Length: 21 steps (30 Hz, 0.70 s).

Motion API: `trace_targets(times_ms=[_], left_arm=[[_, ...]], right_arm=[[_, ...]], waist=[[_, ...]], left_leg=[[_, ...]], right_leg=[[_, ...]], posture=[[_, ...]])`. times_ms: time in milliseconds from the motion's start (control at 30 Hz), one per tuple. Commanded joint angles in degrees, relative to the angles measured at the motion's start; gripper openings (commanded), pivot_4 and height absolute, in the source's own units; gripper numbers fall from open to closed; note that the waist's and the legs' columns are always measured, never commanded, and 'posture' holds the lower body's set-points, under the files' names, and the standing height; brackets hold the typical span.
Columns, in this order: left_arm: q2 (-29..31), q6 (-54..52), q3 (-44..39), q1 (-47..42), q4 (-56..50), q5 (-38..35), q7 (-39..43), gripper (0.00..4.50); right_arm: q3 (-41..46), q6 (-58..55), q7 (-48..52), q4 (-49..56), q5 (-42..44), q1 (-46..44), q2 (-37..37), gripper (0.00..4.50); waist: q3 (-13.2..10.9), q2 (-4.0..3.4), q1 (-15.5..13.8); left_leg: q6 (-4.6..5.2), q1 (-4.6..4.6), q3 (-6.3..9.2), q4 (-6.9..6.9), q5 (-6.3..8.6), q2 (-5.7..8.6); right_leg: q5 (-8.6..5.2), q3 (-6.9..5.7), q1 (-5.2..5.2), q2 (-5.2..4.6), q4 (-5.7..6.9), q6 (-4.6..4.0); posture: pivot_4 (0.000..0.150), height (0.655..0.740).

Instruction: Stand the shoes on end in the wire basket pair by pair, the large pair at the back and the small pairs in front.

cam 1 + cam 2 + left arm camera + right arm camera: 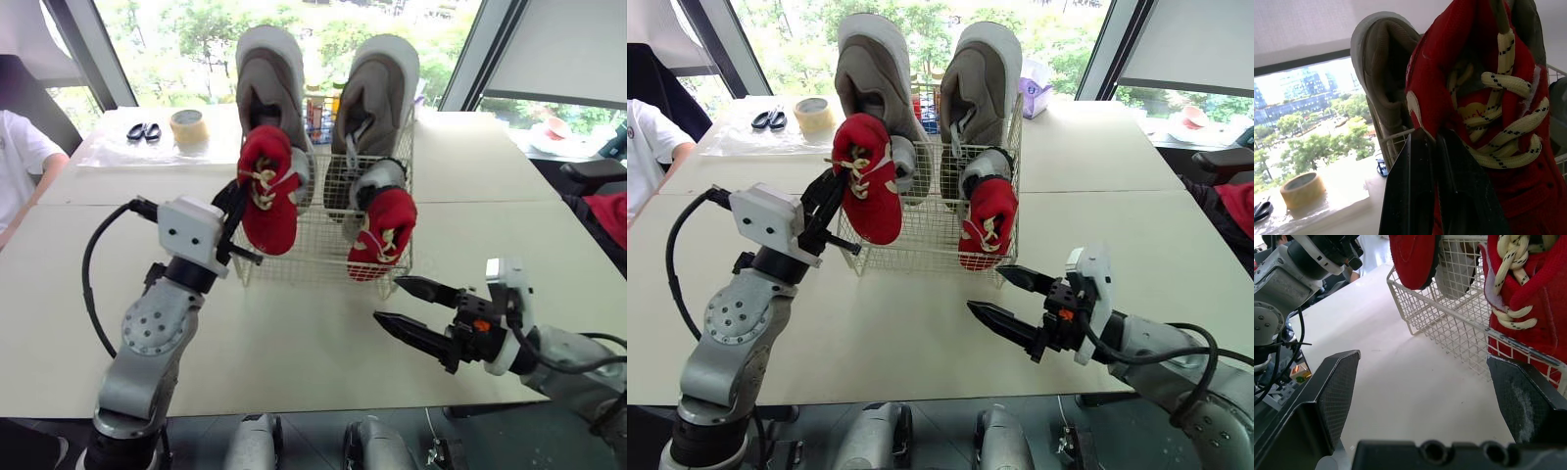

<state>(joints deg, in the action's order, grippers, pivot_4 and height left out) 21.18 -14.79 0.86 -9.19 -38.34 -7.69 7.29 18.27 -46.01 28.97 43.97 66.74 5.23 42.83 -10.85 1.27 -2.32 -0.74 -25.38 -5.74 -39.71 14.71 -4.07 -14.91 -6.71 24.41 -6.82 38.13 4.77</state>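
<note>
Holding red shoe [266, 186] in left claw [240, 230], pinched shut on upper by laces, toe down at front-left corner of basket [323, 257]; can't tell if seated yet. Prob. last of front pair: other red shoe [382, 233] on end front-right, big grey pair [271, 73] at back. Lower straight, clear of rim & grey shoe behind; let go only once leaning stable. Right claw [387, 299] spread wide, empty, over worktop [294, 352] nr basket; leave clear.
</note>
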Motion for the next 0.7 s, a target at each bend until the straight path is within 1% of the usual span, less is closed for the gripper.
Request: trace_targets(times_ms=[33, 167, 300, 367, 467, 567, 600, 667, 700], left_arm=[[-0.34, 2.63, -0.08, 2.43, 0.74, 2.49, 0.75, 0.03], [-1.09, 4.61, -0.08, 4.88, 2.21, 3.62, 1.32, 0.03], [-3.05, -0.62, -2.18, 6.39, 0.48, -1.49, 2.13, 0.03], [-2.55, -3.08, -3.44, 6.55, -0.63, -3.97, 3.55, 0.03], [-1.70, -7.11, -4.87, 7.88, -2.91, -11.07, 7.39, 1.08], [-1.95, -11.21, -6.26, 8.43, -4.77, -14.82, 6.92, 2.59], [-1.96, -12.97, -7.32, 8.67, -5.28, -16.65, 6.54, 3.06], [-2.17, -16.42, -10.12, 9.36, -6.52, -22.03, 5.96, 4.14], [-1.90, -18.07, -11.76, 9.95, -7.21, -24.88, 5.96, 4.14]], right_arm=[[0.05, 0.73, -0.40, -0.08, 1.31, -2.06, 0.72, 4.50], [-0.58, 0.73, -0.17, -1.37, 0.74, -3.44, 0.81, 4.50], [-1.18, 1.05, 0.77, -2.13, -0.18, -3.68, 1.00, 4.50], [-1.15, 1.10, 1.02, -2.31, -0.15, -3.71, 1.10, 4.50], [-1.55, 1.09, 1.07, -2.42, -0.39, -3.93, 0.98, 4.50], [-1.70, 1.15, 1.29, -2.16, -0.59, -3.58, 0.96, 4.50], [-1.80, 1.09, 1.16, -2.22, -0.48, -3.83, 0.95, 4.50], [-1.92, 1.01, 1.12, -2.39, -0.41, -4.20, 1.03, 4.50], [-1.91, 1.02, 1.25, -2.47, -0.47, -4.20, 1.08, 4.50]], waist=[[0.00, -0.01, 0.03], [0.02, -0.03, 0.02], [0.02, -0.04, 0.02], [0.03, -0.05, 0.03], [0.06, -0.10, 0.09], [0.06, -0.11, -0.04], [0.06, -0.10, -0.03], [0.06, -0.11, 0.07], [0.06, -0.11, 0.09]], left_leg=[[0.00, 0.00, 0.00, 0.00, 0.00, -0.01], [0.01, 0.00, -0.01, 0.00, 0.01, -0.04], [0.03, 0.00, -0.03, 0.00, 0.02, -0.05], [0.03, 0.00, -0.03, 0.00, 0.02, -0.08], [0.03, 0.00, -0.03, 0.00, 0.02, -0.09], [0.03, -0.01, -0.04, -0.02, 0.02, -0.09], [0.04, -0.02, -0.04, -0.03, 0.03, -0.09], [0.04, -0.02, -0.03, -0.04, 0.03, -0.09], [0.04, -0.02, -0.03, -0.04, 0.03, -0.09]], right_leg=[[0.00, 0.00, 0.01, 0.00, 0.00, 0.00], [0.00, -0.01, 0.02, 0.01, 0.00, 0.00], [0.00, 0.00, 0.02, 0.00, -0.01, 0.00], [0.00, 0.00, 0.02, 0.01, -0.01, 0.00], [0.00, 0.00, 0.02, 0.02, -0.01, 0.00], [0.00, -0.01, 0.03, 0.02, -0.01, 0.00], [0.00, 0.00, 0.02, 0.02, -0.01, 0.00], [0.00, 0.00, 0.03, 0.02, -0.01, 0.00], [0.00, 0.00, 0.03, 0.02, -0.01, 0.00]], posture=[[0.150, 0.6938], [0.150, 0.6938], [0.150, 0.6938], [0.150, 0.6938], [0.150, 0.6938], [0.150, 0.6938], [0.150, 0.6938], [0.150, 0.6938], [0.150, 0.6938]])
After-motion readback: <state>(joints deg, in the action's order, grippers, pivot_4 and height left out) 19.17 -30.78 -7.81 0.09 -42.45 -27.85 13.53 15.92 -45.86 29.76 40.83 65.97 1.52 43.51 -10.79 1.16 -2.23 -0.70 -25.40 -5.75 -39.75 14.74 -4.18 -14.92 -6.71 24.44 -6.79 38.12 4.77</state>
